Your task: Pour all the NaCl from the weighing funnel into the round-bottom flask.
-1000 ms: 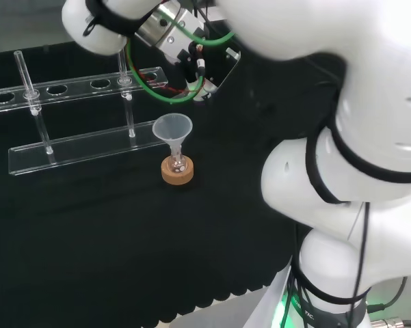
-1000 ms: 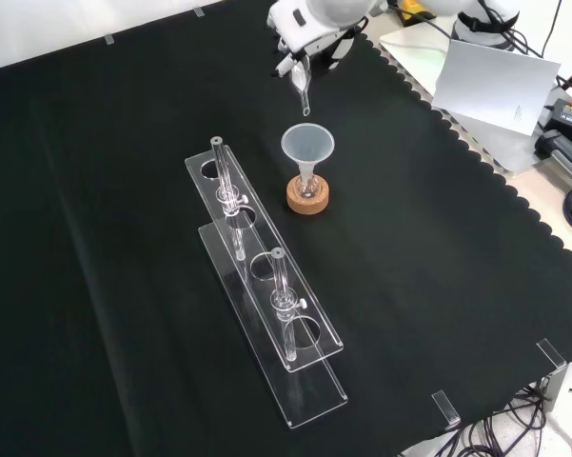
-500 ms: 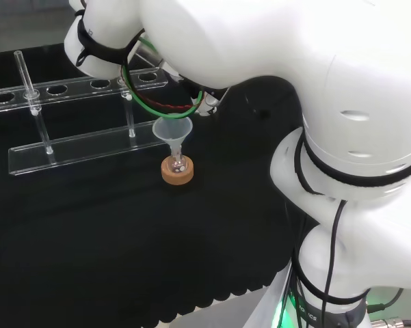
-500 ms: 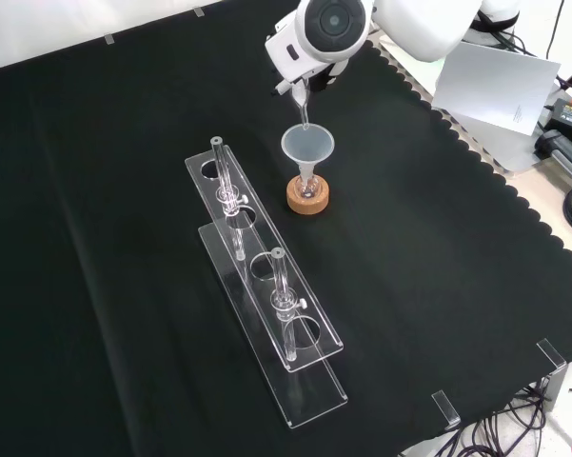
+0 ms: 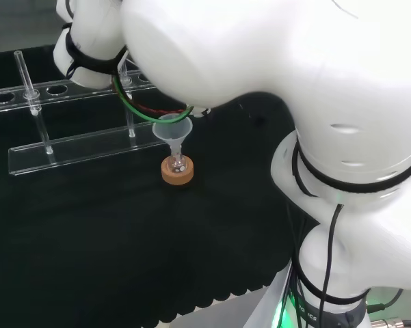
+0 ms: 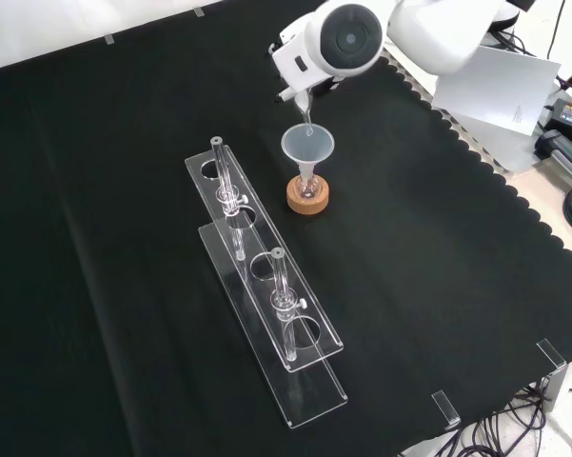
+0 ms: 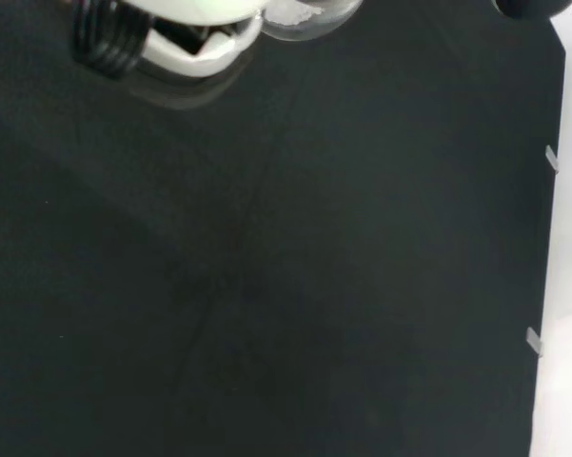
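Black cloth [image 6: 124, 190] covers the bench, matte, with a scalloped edge. Landmark: a round cork ring stand [image 6: 308, 197] carrying a small clear round-bottom flask [image 6: 308, 188], with a translucent conical plastic funnel [image 6: 307, 146] seated in its neck. Just above that funnel's rim hangs the thin clear stem of the glass weighing funnel [image 6: 305, 111], tilted down toward the cone. White hand [image 7: 195, 38] sits above it; it is holding the weighing funnel. Beside the cork ring stands one clear acrylic rack [image 6: 266, 305] standing empty on two clear posts [image 6: 230, 205].
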### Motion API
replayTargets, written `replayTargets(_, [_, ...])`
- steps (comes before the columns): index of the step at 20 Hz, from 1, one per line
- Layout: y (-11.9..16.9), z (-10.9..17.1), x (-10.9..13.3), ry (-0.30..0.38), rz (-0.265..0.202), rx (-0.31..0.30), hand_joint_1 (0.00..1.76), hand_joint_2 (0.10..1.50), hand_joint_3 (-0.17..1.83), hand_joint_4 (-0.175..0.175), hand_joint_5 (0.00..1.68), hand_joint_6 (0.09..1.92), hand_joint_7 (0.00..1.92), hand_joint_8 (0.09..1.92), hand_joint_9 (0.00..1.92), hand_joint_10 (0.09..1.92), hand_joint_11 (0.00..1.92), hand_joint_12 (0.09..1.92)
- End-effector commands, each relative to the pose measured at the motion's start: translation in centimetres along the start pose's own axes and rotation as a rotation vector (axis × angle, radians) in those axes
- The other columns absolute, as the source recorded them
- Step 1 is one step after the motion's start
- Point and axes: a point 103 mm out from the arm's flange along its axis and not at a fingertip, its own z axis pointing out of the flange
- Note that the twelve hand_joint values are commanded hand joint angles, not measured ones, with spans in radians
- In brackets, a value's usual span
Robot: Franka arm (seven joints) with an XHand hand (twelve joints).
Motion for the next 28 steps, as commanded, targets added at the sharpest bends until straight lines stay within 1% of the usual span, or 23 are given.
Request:
replayTargets(1, [0.15, -0.37, 0.32, -0.047, 0.002, 0.002, 1.13, 0.75, 0.43, 0.175, 1.35, 0.44, 1.49, 0.21, 1.65, 0.09, 1.42, 0.62])
replayTargets(11, [0.14, -1.24, 0.25, -0.11, 0.011, -0.003, 1.13, 0.75, 0.43, 0.175, 1.35, 0.44, 1.49, 0.21, 1.65, 0.09, 1.42, 0.62])
replayTargets(17, [0.17, -1.28, 0.22, -0.146, 0.021, 0.0, 1.13, 0.75, 0.43, 0.175, 1.35, 0.44, 1.49, 0.21, 1.65, 0.09, 1.42, 0.62])
replayTargets(25, [0.38, -1.03, -0.15, -0.159, 0.026, 0.013, 1.12, 0.75, 0.42, 0.175, 1.35, 0.44, 1.49, 0.2, 1.65, 0.09, 1.42, 0.62])
replayTargets(28, [0.47, -0.9, -0.26, -0.183, 0.029, 0.018, 1.12, 0.75, 0.42, 0.175, 1.35, 0.44, 1.49, 0.2, 1.65, 0.09, 1.42, 0.62])
